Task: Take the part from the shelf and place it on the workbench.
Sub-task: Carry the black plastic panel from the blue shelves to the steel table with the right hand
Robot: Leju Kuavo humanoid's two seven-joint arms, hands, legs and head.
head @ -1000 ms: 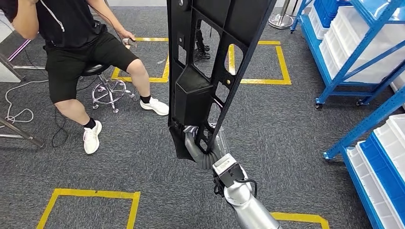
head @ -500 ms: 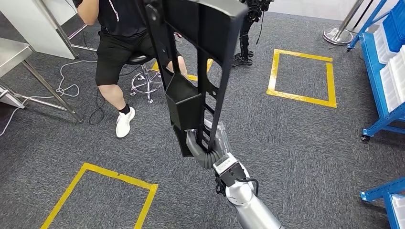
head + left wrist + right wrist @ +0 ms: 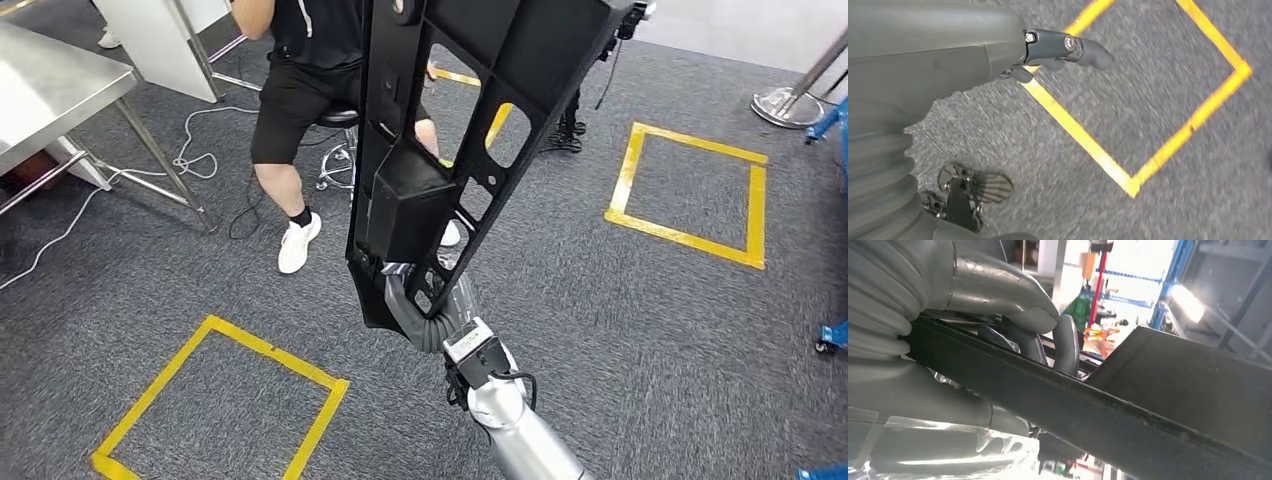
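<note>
While the right hand (image 3: 415, 300) keeps its fingers (image 3: 1065, 342) clamped on the black part's (image 3: 470, 110) lower end, part stands upright above grey carpet (image 3: 640, 320) | left hand (image 3: 1058, 47) empty; fingers apart over yellow tape square (image 3: 1128, 140)

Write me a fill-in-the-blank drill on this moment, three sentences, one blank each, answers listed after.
1. The long black part is held by the robot's ____ hand.
2. The squares taped on the grey carpet are ____ in colour.
3. The person behind the part sits on a ____.

Missing words: right; yellow; stool
</note>
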